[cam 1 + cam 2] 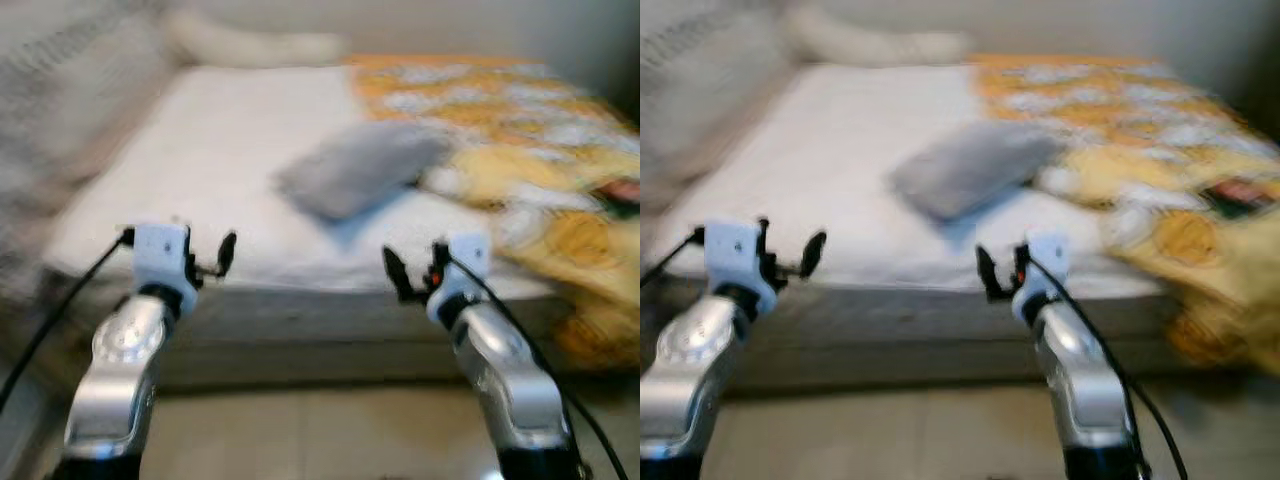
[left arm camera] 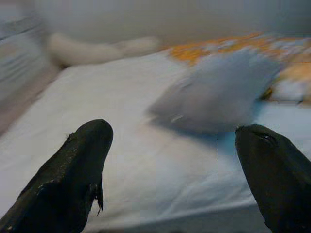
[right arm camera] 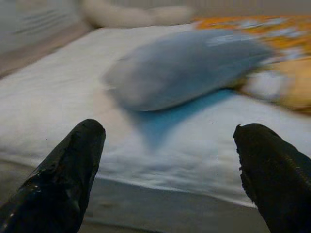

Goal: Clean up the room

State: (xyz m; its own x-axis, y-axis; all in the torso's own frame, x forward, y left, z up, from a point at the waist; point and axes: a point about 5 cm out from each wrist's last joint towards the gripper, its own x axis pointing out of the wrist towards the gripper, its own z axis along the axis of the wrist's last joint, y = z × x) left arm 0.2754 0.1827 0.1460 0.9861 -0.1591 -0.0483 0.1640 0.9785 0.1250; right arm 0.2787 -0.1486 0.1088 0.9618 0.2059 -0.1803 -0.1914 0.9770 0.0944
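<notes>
On the white bed [image 1: 200, 150], a grey pillow [image 1: 360, 165] lies at my twelve o'clock, long axis running eight-to-two; my right gripper [image 1: 415, 272] is nearer than my left gripper [image 1: 205, 258], both with fingers spread and empty.

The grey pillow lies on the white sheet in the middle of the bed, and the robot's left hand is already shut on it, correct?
Not quite. The grey pillow does lie on the white sheet of the bed, but the left hand is open and holds nothing; it hovers at the bed's near edge, short of the pillow. The left wrist view shows its fingers spread wide, with the pillow beyond them.
</notes>
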